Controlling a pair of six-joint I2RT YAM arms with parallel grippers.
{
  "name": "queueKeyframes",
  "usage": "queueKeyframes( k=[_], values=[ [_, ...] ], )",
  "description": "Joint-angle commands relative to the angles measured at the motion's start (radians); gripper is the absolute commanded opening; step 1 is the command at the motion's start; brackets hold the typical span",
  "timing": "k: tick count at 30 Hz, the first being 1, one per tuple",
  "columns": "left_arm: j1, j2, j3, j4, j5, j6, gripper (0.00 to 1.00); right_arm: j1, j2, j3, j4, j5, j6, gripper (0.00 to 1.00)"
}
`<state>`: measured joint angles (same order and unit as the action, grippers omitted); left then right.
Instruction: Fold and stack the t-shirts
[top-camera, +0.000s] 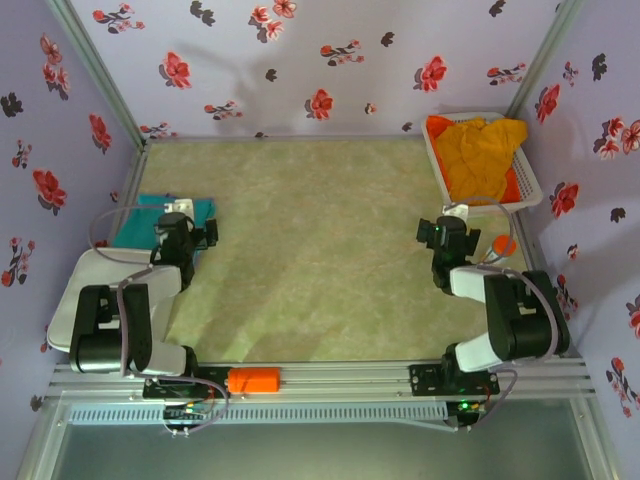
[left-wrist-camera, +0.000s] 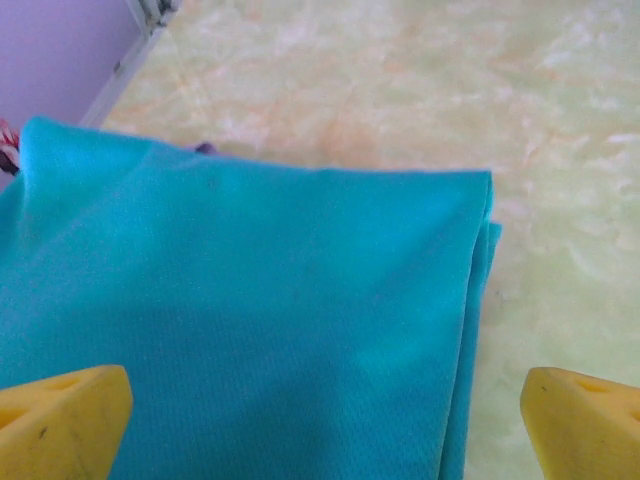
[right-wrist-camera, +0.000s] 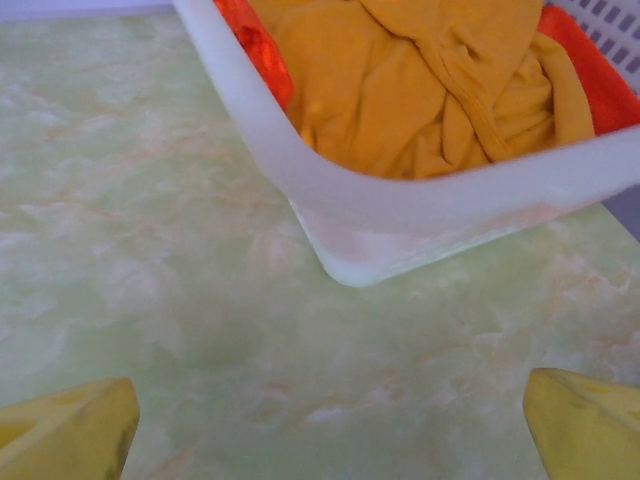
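Left hand (left-wrist-camera: 322, 425) and right hand (right-wrist-camera: 325, 430) both gape wide.

The left arm (top-camera: 150, 285) hides perhaps half the teal t-shirt (top-camera: 135, 225).

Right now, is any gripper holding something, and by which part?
Nothing is held. The left gripper is open above the folded teal t-shirt; the right gripper is open over the table, near the white basket.

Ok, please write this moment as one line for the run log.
left gripper: open, over folded teal tee | right gripper: open, facing basket | orange tees: unfolded, in basket
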<state>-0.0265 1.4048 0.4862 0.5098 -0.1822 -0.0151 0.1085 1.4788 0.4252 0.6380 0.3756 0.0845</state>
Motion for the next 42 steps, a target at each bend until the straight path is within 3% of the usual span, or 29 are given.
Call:
queueKeyframes(
  k=[1, 5, 7, 8, 15, 42],
  values=[
    [-0.004, 0.022, -0.018, 0.132, 0.033, 0.017, 1.0, -0.049, 0.034, -0.02, 0.174, -0.081, -0.001, 0.99],
    [-0.026, 0.027, -0.01, 0.119, 0.051, 0.049, 1.0, -0.082, 0.063, -0.027, 0.2, -0.144, 0.019, 1.0],
    [-0.026, 0.051, -0.032, 0.189, 0.029, 0.046, 1.0, -0.082, 0.093, -0.056, 0.307, -0.176, 0.001, 0.99],
    [-0.024, 0.069, -0.045, 0.23, 0.024, 0.047, 1.0, -0.082, 0.08, -0.048, 0.27, -0.189, -0.007, 0.99],
    [0.023, 0.141, -0.1, 0.4, 0.058, 0.002, 1.0, -0.082, 0.08, -0.043, 0.257, -0.149, 0.009, 0.99],
    [0.02, 0.139, -0.091, 0.375, 0.059, 0.006, 1.0, -0.082, 0.08, -0.038, 0.249, -0.155, 0.009, 0.99]
  ],
)
